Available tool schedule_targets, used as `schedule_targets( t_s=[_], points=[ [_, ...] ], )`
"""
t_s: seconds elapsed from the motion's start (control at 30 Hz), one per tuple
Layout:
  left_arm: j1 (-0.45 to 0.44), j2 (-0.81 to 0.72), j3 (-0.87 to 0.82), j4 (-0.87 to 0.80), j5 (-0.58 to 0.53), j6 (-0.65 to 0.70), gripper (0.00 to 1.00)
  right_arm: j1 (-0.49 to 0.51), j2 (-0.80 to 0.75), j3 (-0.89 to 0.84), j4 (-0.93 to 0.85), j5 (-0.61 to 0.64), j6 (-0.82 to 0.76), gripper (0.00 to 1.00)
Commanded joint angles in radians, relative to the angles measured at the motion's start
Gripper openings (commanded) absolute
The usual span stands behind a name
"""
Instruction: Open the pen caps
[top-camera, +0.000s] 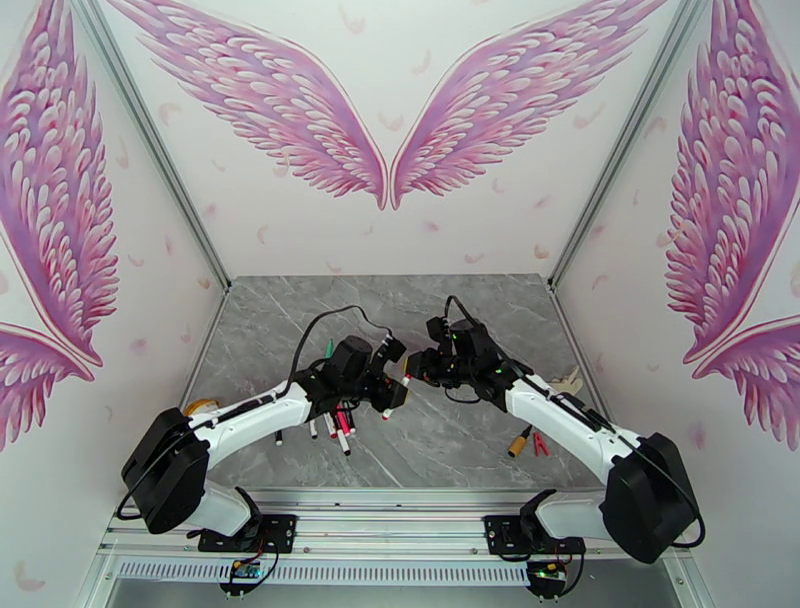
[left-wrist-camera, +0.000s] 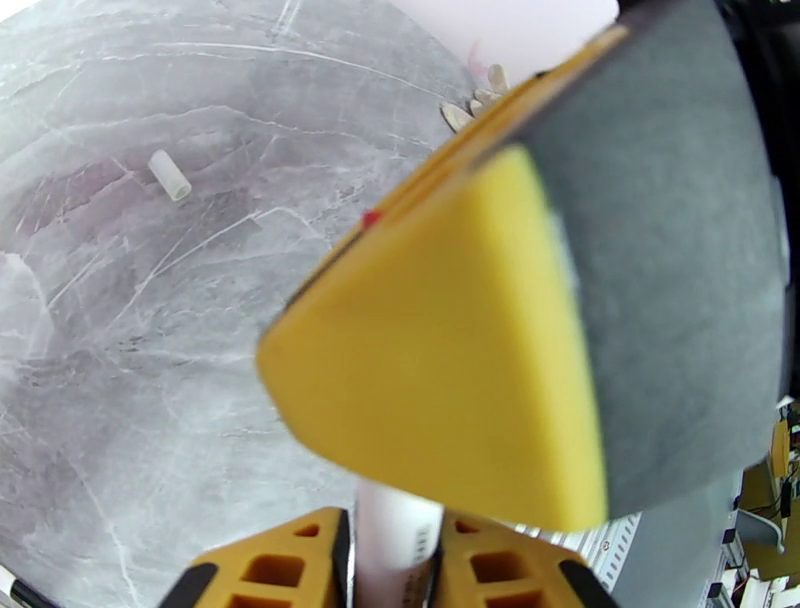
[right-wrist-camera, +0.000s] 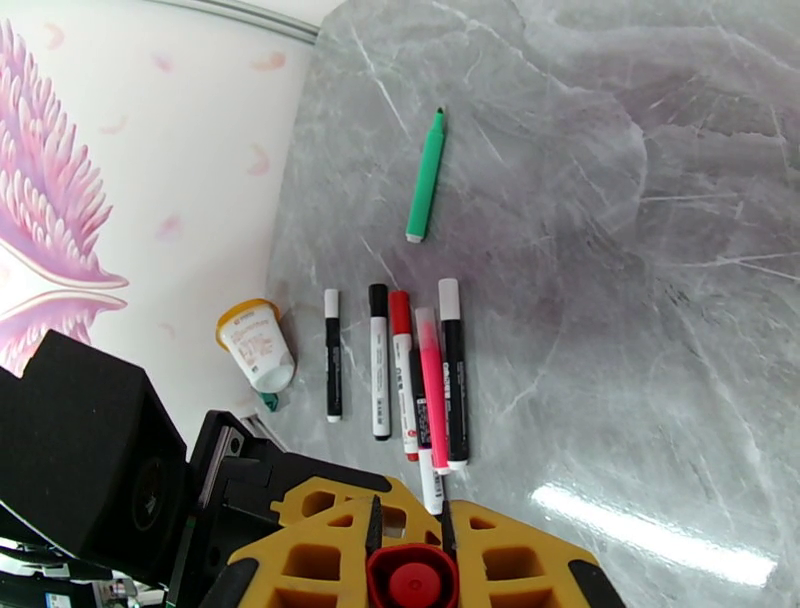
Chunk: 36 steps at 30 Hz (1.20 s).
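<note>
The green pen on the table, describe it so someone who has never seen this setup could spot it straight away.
On the grey marble table, find the row of pens lying side by side near the left wall. The green pen lies alone beyond that row, and it is the one with an all-green barrel.

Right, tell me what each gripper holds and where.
One pen between them: the left gripper clamps its white barrel, the right gripper its red cap.

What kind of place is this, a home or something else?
Probably a robot test booth: two robot arms bolted to a metal rail, a grey table closed in by walls painted with pink wings, and a row of pens laid out.
</note>
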Motion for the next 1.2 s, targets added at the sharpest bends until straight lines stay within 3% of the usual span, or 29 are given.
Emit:
schedule_targets(
  t_s=[0.0,0.2,0.47,0.97,1.17],
  points=[
    [-0.004,-0.009,-0.01,-0.012,0.01,0.013,0.25,0.009,-0.031,0.025,-0.018,0.018,-0.005,0.13],
    [-0.002,-0.01,-0.01,-0.024,0.008,0.023,0.14,0.009,-0.028,0.027,-0.015,0.01,-0.003,0.18],
    [-0.005,-0.022,0.0,-0.025,0.007,0.032,0.11,0.019,0.007,0.04,-0.013,-0.035,-0.019,0.29],
    [-0.006,-0.025,0.0,-0.028,0.009,0.029,0.11,0.038,0.06,0.056,0.01,-0.033,-0.017,0.31],
    [-0.005,-0.029,-0.004,-0.032,0.009,0.029,0.11,0.038,0.054,0.058,0.003,-0.01,-0.019,0.2]
  ],
)
